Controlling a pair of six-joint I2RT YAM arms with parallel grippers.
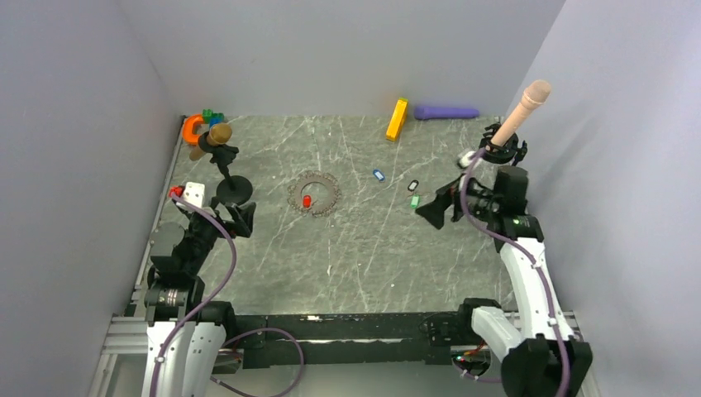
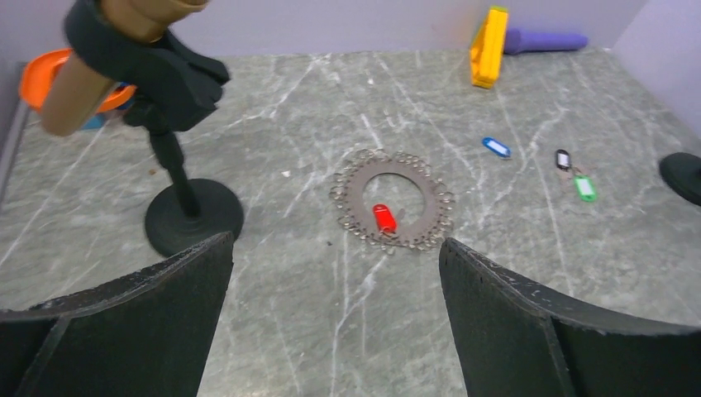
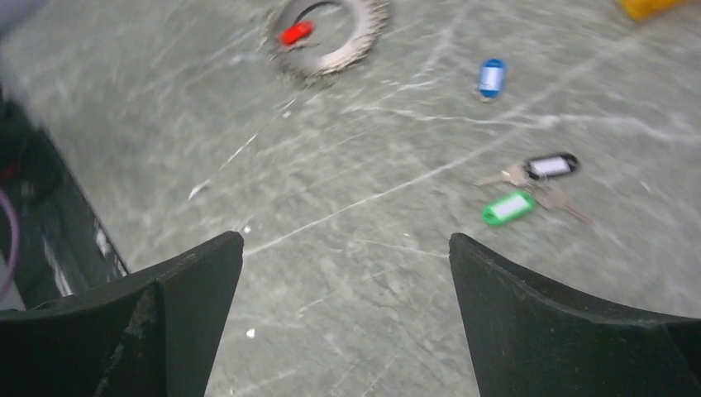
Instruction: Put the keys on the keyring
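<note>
A bumpy grey keyring (image 2: 438, 207) is laid flat on the marbled desk (image 2: 314, 314), a red key (image 2: 382, 218) inside. The left hand (image 2: 335, 244) and right hand (image 3: 345, 240) are spread wide, empty.

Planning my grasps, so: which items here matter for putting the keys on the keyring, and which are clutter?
For the job: keyring; red key, inside its loop; blue key; black key; green key.
Lying about: yellow block; purple cylinder; orange horseshoe; left stand; right stand.

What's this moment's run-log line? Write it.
red key: lying inside keyring; blue key, black key, green key: loose on table; left end effector: open; right end effector: open
</note>
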